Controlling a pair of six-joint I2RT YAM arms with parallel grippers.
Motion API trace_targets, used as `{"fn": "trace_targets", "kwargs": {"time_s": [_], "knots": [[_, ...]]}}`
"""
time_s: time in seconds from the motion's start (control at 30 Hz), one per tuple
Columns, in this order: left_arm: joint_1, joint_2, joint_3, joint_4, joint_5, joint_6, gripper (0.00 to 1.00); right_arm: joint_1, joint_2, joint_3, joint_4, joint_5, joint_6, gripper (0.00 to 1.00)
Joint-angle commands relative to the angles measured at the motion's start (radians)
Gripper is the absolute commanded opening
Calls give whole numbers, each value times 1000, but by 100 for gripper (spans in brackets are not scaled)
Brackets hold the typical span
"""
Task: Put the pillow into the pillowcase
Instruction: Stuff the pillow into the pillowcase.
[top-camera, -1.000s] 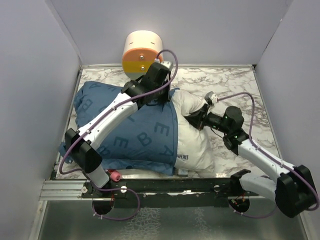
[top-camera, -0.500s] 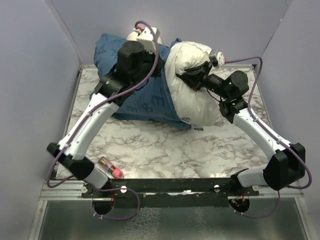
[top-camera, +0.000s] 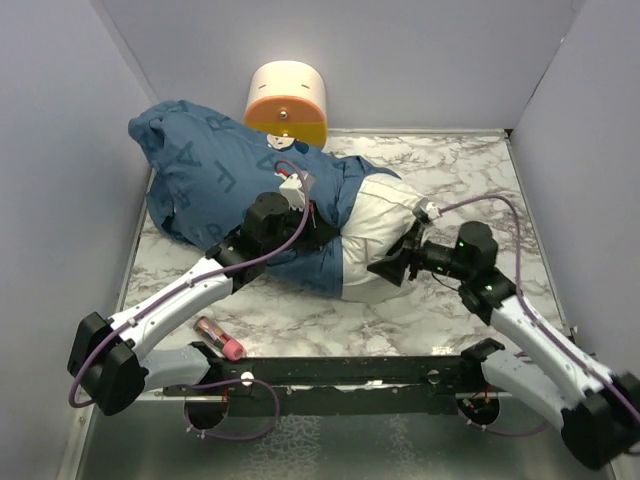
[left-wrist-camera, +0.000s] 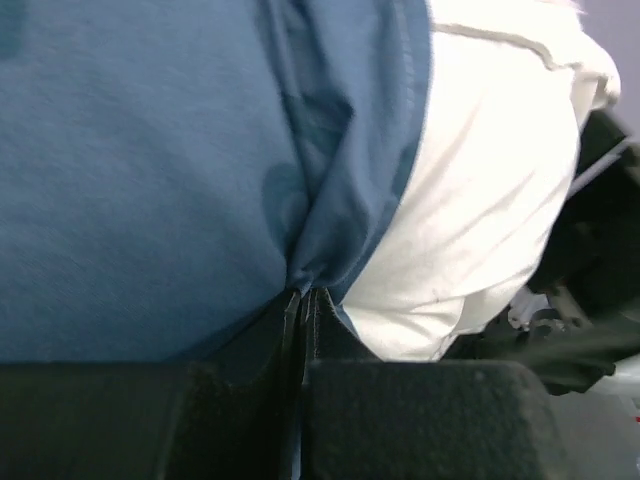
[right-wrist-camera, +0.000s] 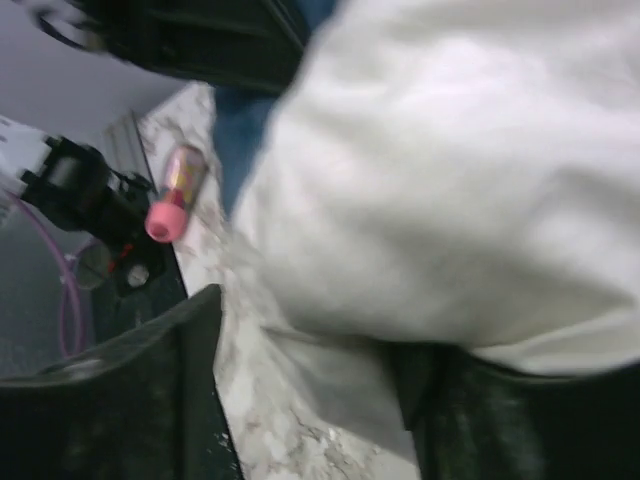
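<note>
**Pillow (top-camera: 378, 228) partly inside pillowcase (top-camera: 205, 175)**

Lying mid-surface (top-camera: 455, 170), white end sticking out to the right. Behind: cream-and-orange cylinder (top-camera: 286, 100). Front-left: pink tube (top-camera: 219, 338). Pinching pillowcase fabric with left claw (left-wrist-camera: 303, 298), fingers pressed together, arm stretched low. Right claw (top-camera: 392, 267) spread at the bare pillow end.

The pillowcase (top-camera: 215, 175) at upper left is matt blue cloth, softly creased; the pillow (top-camera: 375, 220) at centre is matt white cloth, wrinkled. The table (top-camera: 470, 170) has a smooth marble-patterned top, and the small pink tube (top-camera: 220, 338) at lower left looks like glossy plastic.
</note>
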Motion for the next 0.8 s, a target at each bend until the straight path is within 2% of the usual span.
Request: {"fn": "trace_targets", "kwargs": {"time_s": [0.0,0.13,0.27,0.33,0.4,0.57,0.67,0.77], "knots": [[-9,-14,10,25,91,-35,0,7,-301,157,-212,19,-77,75],[-10,-10,21,3,113,-29,0,7,-322,363,-361,114,-138,84],[-9,-45,1,-14,120,-32,0,7,-193,516,-466,349,-184,99],[-9,-68,-10,-26,121,-29,0,3,-109,553,-504,455,-225,100],[-8,-85,-14,-38,119,-24,0,-25,-30,565,-516,449,-246,100],[-9,-118,-13,-57,104,-20,0,-121,72,484,-457,290,-202,100],[-10,-134,-13,-57,96,-24,0,-121,101,421,-441,177,-194,93],[-10,-143,8,-75,96,-16,0,-121,115,340,-390,36,-175,70]]}}
